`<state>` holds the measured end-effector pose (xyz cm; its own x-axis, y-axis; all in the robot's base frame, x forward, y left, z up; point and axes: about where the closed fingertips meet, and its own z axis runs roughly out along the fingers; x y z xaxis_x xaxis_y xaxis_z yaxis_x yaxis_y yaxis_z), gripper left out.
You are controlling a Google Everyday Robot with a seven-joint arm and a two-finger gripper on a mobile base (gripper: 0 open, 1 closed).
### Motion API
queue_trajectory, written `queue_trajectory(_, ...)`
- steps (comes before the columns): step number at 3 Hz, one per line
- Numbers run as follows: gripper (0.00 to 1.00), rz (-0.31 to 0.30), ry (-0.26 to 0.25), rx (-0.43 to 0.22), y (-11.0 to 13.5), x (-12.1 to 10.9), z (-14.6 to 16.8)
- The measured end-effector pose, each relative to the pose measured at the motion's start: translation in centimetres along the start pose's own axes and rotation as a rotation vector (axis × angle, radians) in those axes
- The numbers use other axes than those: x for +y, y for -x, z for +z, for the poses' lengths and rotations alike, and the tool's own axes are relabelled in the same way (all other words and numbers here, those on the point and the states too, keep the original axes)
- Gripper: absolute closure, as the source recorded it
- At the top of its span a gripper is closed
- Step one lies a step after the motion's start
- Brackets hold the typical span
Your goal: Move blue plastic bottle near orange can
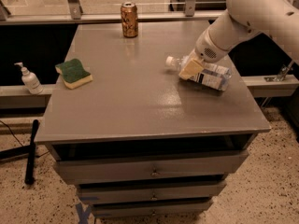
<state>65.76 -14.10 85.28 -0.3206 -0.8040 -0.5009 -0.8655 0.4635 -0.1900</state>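
The blue plastic bottle (210, 74) lies on its side on the right part of the grey table (140, 101), with its white cap (170, 60) pointing left. My gripper (191, 68) comes in from the upper right and is closing around the bottle near its neck. One cream finger (190, 69) shows in front of the bottle and the other is hidden behind it. The orange can (129, 19) stands upright at the far edge of the table, to the left of the bottle and well apart from it.
A green and yellow sponge (73, 73) lies near the table's left edge. A white pump-dispenser bottle (29, 78) stands on a ledge to the left of the table. A rail with posts runs behind the table. Drawers sit below the tabletop.
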Motion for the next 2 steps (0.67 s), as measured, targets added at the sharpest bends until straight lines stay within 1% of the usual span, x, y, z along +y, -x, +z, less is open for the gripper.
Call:
queue_trajectory(1,0.88,-0.043,0.021,-0.075,4.96,-0.97,0.03)
queue_trajectory(2,1.00,-0.046,0.008,-0.089,5.59,-1.43,-0.56)
